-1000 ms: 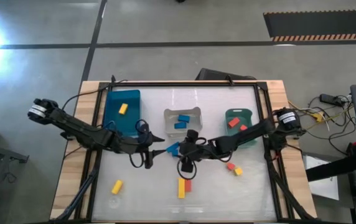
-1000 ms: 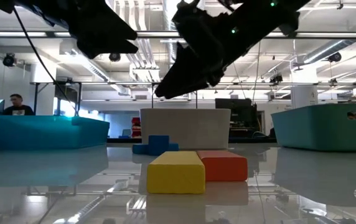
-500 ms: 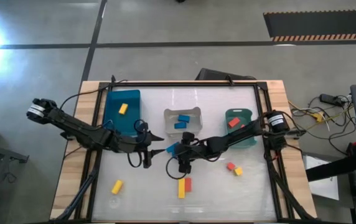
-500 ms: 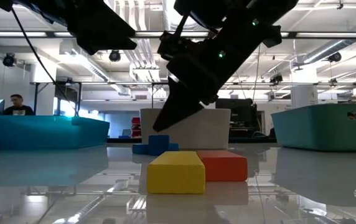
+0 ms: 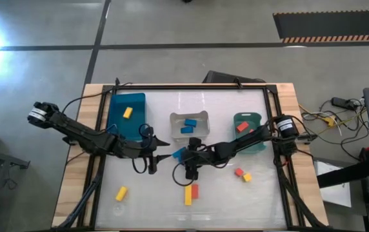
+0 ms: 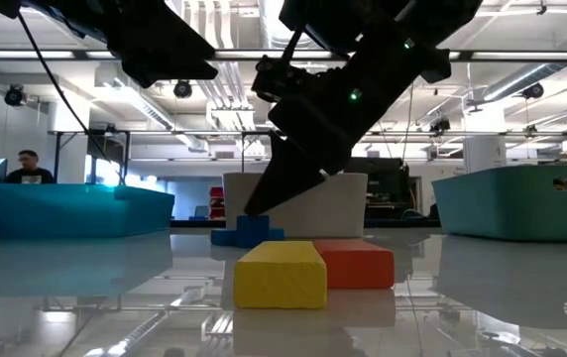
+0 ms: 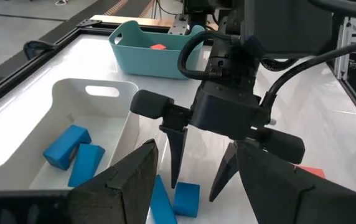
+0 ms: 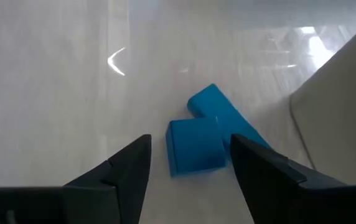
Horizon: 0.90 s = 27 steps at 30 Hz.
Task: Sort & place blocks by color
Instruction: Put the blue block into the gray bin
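Glossy white table [image 5: 171, 206] with wooden side edges, bearing three bins in a row: blue bin [image 5: 115, 124], clear bin [image 5: 175, 119], green bin [image 5: 260, 119]. Loose on its surface lie blue blocks [image 5: 179, 154] near the clear bin, a yellow bar [image 5: 188, 196] touching a red block [image 5: 195, 191], a red-and-yellow pair [image 5: 242, 174], and a lone yellow block [image 5: 120, 193].

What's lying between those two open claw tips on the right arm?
A small blue block, with a second blue block touching it behind. The right wrist view shows it between the open right gripper fingers; the left wrist view agrees.
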Each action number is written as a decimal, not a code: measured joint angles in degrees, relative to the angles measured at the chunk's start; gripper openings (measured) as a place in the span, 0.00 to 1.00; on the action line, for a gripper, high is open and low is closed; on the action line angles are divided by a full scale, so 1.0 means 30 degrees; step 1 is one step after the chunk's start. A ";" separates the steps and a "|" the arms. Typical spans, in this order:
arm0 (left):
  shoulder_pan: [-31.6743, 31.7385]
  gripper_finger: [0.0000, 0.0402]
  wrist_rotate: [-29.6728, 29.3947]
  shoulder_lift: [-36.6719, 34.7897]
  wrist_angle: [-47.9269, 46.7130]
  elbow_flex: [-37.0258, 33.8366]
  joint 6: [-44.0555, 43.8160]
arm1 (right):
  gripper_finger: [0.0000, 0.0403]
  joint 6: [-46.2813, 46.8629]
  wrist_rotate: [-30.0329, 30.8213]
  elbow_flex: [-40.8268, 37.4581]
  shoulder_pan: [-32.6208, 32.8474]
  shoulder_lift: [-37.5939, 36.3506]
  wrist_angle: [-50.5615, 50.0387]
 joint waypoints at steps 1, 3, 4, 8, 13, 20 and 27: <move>0.0000 0.51 0.0001 0.0000 0.0004 0.0000 0.0000 | 0.51 -0.0023 0.0000 -0.0116 0.0000 0.0032 0.0266; 0.0000 0.51 -0.0001 0.0000 0.0004 0.0000 0.0000 | 0.50 -0.0063 0.0000 -0.0257 -0.0029 0.0193 0.0776; 0.0000 0.51 0.0002 0.0000 0.0004 0.0000 0.0000 | 0.49 -0.0063 0.0012 -0.0282 -0.0047 0.0376 0.0965; 0.0000 0.51 -0.0002 0.0000 0.0033 -0.0007 0.0000 | 0.47 -0.0144 -0.0002 -0.0273 -0.0087 0.1303 0.1436; 0.0000 0.51 0.0000 0.0000 0.0142 -0.0008 0.0000 | 0.42 -0.0129 -0.0117 0.0159 -0.0073 0.1705 0.1428; 0.0000 0.51 -0.0167 0.0000 0.0148 -0.0022 0.0000 | 0.30 0.0005 -0.0630 0.0305 -0.0073 0.1514 0.1391; 0.0000 0.51 -0.0382 0.0000 0.0157 -0.0112 0.0000 | 0.30 -0.0565 -0.2149 0.0301 -0.0080 0.0105 0.0412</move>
